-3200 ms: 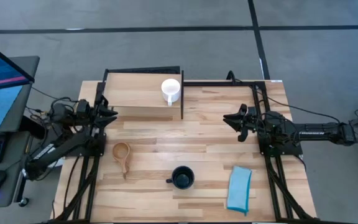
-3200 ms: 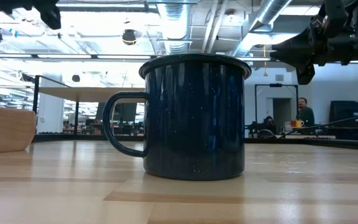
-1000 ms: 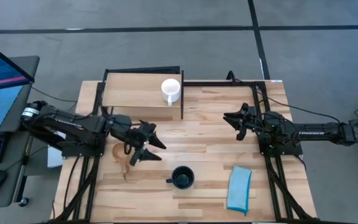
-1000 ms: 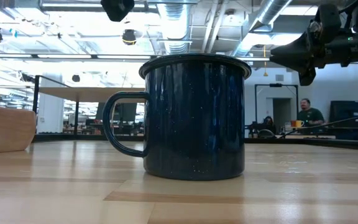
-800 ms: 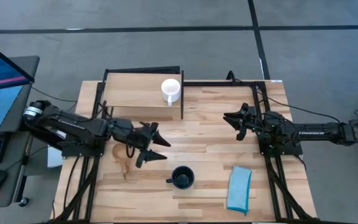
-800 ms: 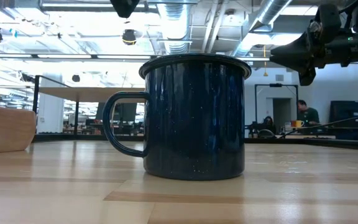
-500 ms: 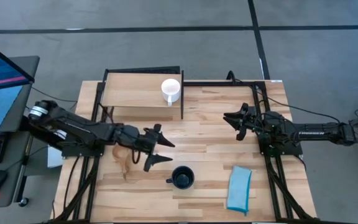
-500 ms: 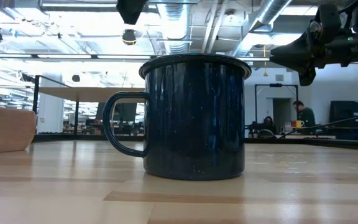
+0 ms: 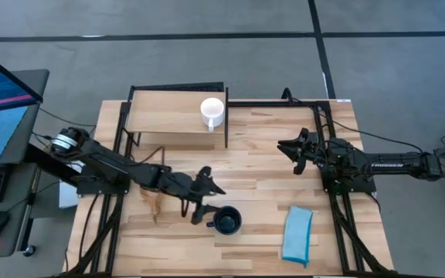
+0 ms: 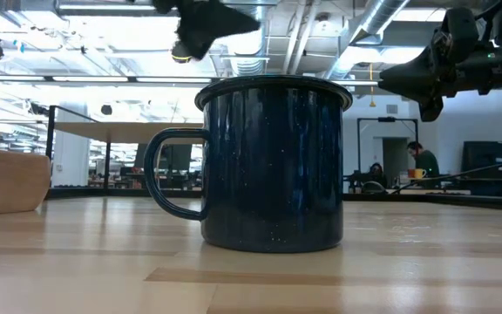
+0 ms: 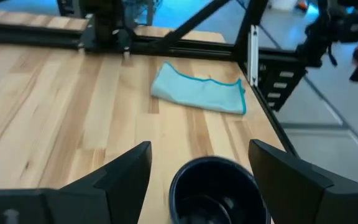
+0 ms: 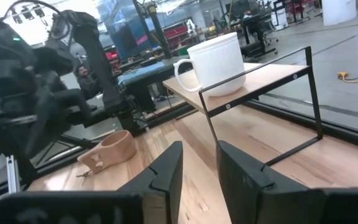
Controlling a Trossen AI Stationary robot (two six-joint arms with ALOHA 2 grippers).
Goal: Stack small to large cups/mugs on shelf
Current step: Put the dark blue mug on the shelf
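The dark navy mug (image 9: 226,221) stands upright on its base near the table's front middle, its handle toward the left. My left gripper (image 9: 209,203) is open just left of and above it; in the left wrist view the mug's rim (image 11: 213,186) shows between the spread fingers, untouched. The white mug (image 9: 212,112) stands on the shelf (image 9: 168,116). The wooden cup (image 9: 151,189) lies on the table, partly under my left arm. My right gripper (image 9: 284,147) waits at the right, slightly open and holding nothing.
A light blue folded cloth (image 9: 297,234) lies at the front right of the table. The shelf's black frame post (image 9: 226,127) stands beside the white mug. Bare tabletop runs between the shelf and the navy mug.
My left gripper has moved toward the table's right and near edge and sunk toward the navy mug, rolling its wrist on the way; its fingers have opened wider. The mugs, the wooden cup and the cloth have not moved.
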